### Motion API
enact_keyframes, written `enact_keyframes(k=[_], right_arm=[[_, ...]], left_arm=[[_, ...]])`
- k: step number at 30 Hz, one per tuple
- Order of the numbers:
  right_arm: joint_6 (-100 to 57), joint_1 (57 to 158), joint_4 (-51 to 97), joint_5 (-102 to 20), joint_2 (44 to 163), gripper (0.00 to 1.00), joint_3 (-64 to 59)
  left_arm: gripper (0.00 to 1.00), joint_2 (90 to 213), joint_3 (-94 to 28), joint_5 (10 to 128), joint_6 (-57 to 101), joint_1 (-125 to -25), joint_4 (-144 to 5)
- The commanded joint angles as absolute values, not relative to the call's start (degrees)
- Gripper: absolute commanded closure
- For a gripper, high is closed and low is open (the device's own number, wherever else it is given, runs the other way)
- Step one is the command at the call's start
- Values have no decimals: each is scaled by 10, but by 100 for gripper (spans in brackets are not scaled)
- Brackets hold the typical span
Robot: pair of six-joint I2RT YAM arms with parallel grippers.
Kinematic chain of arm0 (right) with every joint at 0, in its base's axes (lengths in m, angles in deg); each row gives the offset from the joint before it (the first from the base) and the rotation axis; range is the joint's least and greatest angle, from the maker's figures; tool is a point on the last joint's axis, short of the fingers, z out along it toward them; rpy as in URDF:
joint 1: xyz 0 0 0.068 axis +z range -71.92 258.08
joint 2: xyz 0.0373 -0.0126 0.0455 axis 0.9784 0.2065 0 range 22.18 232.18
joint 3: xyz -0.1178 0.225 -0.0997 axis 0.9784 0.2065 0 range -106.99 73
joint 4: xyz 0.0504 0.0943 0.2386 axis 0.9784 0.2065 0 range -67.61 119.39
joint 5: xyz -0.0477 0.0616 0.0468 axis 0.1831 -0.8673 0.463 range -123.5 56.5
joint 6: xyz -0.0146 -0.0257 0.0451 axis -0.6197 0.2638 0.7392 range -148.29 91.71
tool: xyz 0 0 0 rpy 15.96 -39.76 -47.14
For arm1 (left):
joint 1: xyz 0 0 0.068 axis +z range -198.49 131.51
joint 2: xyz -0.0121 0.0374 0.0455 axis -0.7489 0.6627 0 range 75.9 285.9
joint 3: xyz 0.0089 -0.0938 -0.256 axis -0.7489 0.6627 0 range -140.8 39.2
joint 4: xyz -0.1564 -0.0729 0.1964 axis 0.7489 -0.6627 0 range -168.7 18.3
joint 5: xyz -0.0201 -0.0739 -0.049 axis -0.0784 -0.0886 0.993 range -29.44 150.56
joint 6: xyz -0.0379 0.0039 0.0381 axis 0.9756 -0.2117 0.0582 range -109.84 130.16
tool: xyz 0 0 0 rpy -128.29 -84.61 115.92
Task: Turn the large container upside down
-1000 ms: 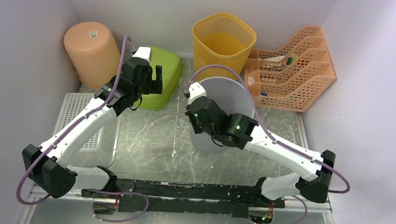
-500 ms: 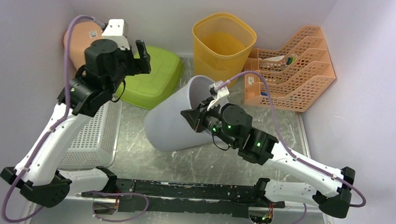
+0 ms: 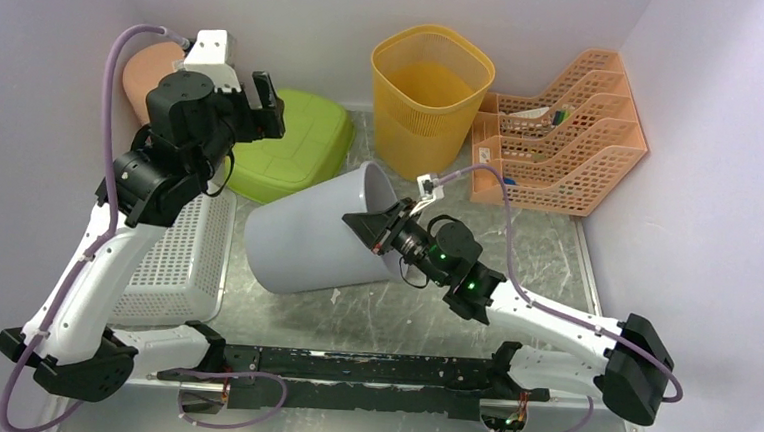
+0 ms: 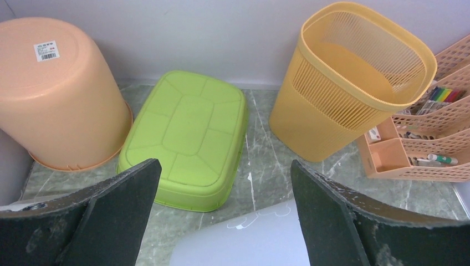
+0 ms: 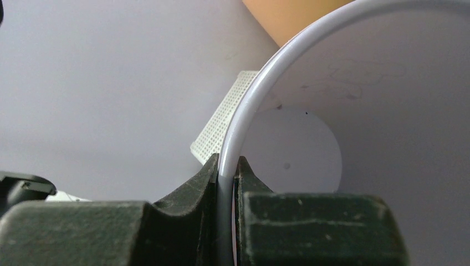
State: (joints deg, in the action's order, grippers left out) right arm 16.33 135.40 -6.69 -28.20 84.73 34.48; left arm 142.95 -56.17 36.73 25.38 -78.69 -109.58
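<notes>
In the top external view, the large container (image 3: 306,241) is found lying on its side at the middle of the table (image 3: 282,305), with the closed base low at the left and the open mouth raised at the right. The right gripper (image 3: 382,231) is seen pinching the rim of that mouth. The left gripper (image 3: 265,104) is held high above the green basin (image 3: 296,156), carrying nothing. The turn is judged roughly half done. To finish it well, the rim should be swung over and down with the base edge used as a pivot, and the mouth lowered onto bare table. The white mesh basket (image 3: 180,254) lies just beside the base and the yellow basket (image 3: 431,79) stands near the mouth, so little room is left for sliding. An orange bucket (image 3: 147,66) and an orange file tray (image 3: 564,127) are noted well apart. In the left wrist view, the fingers are seen spread wide, with the grey wall of the container (image 4: 249,244) below them. In the right wrist view, the jaws are pressed together on the thin rim (image 5: 227,166). A slip is considered possible unless the pinch is kept firm.
</notes>
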Motion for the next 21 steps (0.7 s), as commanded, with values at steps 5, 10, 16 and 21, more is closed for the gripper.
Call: enact_keyframes(k=[5,10,16,21], right_arm=[[279,1308,-213,-366,889,100,401],[327,1298,-303,-407,963,100,419],[424,1261,-467,-462,1063,100,458],[539,1209,-706,-509,1158,100,504]], left_arm=[[0,1430,-573,381,252,-784,-1104],[1,1432,-556,391,256,-784,-1102],[0,1428,-540,388,256,-784,-1098],[0,1432,-545,382,253,-785,-1100]])
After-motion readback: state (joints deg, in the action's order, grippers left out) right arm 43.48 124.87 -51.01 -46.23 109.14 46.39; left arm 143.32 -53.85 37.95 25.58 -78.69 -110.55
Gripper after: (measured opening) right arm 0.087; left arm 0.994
